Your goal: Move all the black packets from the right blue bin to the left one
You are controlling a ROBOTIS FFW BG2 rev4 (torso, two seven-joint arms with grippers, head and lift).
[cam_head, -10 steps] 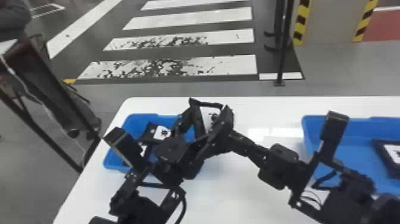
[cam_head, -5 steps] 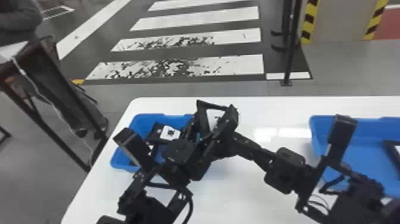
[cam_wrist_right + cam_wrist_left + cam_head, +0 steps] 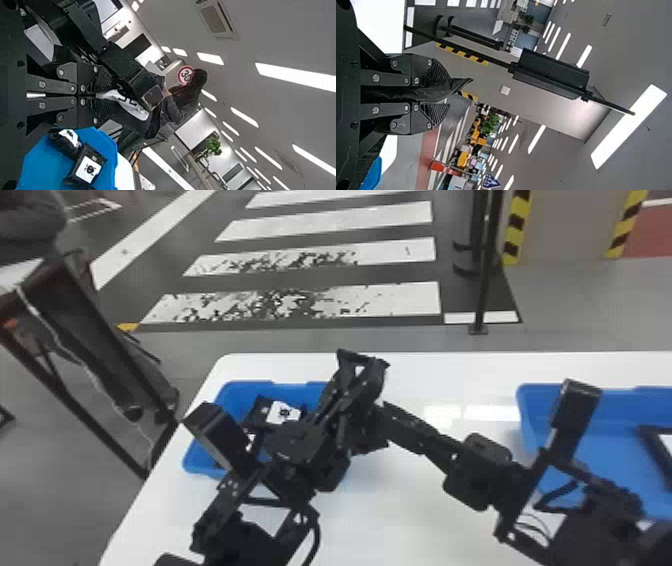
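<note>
In your left blue bin (image 3: 300, 389), black packets (image 3: 258, 414) lie; the right wrist view shows two with printed white labels. Right of it, your left gripper (image 3: 362, 366) is clamped on a black, crumpled packet (image 3: 431, 93), long axis along its fingers. Your right gripper (image 3: 382, 417) pinches a labelled packet (image 3: 130, 120), pointing outward from the fingertips. Your right blue bin (image 3: 600, 400) holds a dark packet (image 3: 654, 442).

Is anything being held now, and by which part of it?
The right gripper pinches a black packet by one end, at its white label. The left gripper grips a dark, crinkled thing; by which part, I cannot tell.
</note>
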